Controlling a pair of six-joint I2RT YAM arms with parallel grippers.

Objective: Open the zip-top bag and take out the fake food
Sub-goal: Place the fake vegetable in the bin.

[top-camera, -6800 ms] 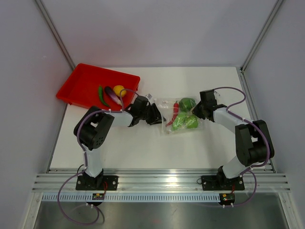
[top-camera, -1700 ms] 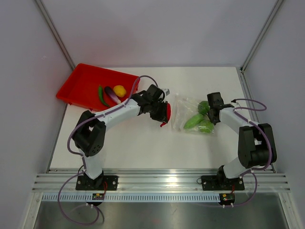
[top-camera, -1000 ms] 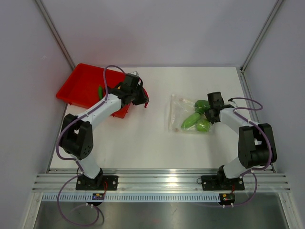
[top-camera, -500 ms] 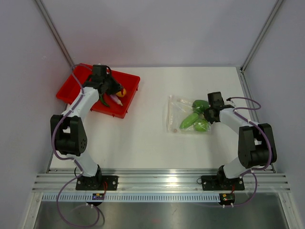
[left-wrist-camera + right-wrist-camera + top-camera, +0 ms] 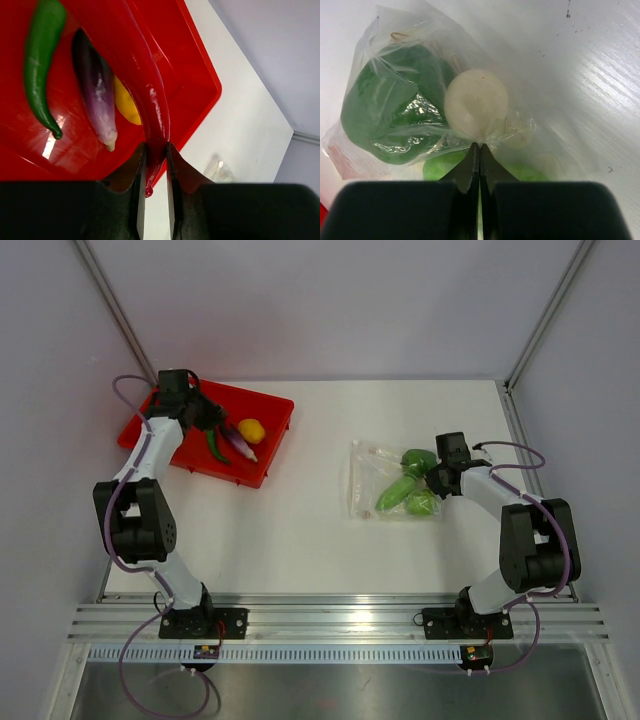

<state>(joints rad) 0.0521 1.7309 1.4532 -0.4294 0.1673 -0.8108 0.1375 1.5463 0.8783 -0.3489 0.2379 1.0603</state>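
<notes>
Left gripper [image 5: 155, 152] is clamped on the thin tip of a red chili [image 5: 132, 70], which is held over the red tray [image 5: 197, 70] at about 10 o'clock on the table [image 5: 320, 530]. Whether the chili is touching the tray floor can't be told. Inside the tray, a green chili [image 5: 40, 60], a purple eggplant [image 5: 95, 95] and a yellow fruit [image 5: 126, 102] are laid side by side, with the eggplant in the middle. Right gripper [image 5: 479, 150] is pinched tight on a fold of the bag [image 5: 415, 35], over at roughly 3 o'clock and well apart from the tray. Green pieces [image 5: 385, 105] are packed inside the bag, pressed right up against the crinkly plastic. Whether the zip is open can't be made out.
</notes>
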